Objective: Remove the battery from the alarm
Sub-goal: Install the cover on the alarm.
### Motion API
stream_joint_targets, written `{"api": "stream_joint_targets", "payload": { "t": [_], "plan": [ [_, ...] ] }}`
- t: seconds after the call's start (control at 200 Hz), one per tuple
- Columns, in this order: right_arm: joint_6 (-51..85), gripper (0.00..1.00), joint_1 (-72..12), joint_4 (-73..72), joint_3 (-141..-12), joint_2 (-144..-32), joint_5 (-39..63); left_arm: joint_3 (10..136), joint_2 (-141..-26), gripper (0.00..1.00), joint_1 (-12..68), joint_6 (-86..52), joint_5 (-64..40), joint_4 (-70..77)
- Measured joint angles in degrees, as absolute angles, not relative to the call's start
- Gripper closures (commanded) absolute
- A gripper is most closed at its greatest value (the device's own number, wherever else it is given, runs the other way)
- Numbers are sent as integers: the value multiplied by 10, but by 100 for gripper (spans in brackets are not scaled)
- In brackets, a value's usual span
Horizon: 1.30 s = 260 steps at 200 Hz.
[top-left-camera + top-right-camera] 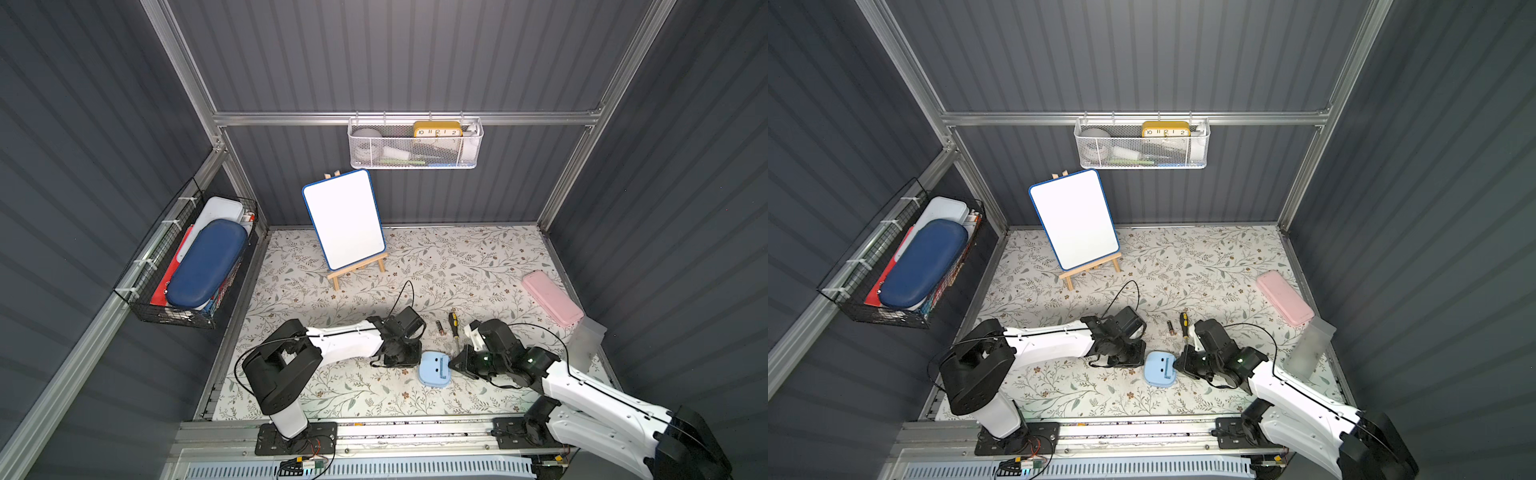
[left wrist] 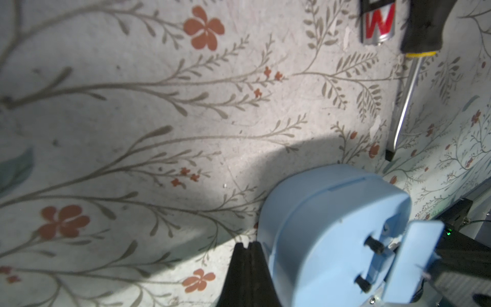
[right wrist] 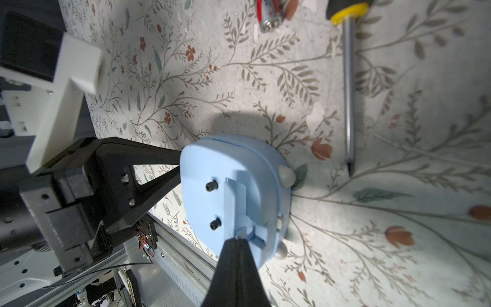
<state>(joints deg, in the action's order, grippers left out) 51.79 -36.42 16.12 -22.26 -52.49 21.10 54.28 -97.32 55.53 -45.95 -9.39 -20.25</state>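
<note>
Against the alarm (image 1: 434,369), left gripper (image 2: 245,245) and right gripper (image 3: 238,240) rest fully clenched, tips touching its shell.

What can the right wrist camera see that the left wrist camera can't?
Only the right wrist view: the white feet of the alarm, and the left gripper side-on against it. Only the left wrist view: a small green light beyond the alarm. Both: the alarm's raised back flap, the battery and the screwdriver on the floral mat.
</note>
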Motion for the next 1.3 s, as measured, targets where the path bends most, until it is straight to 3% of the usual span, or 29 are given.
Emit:
{"api": "stream_joint_targets", "payload": {
  "t": [1.301],
  "plan": [
    [529, 100, -370, 104, -194, -537, 209, 548, -974, 100, 555, -459, -94, -202]
  ]
}}
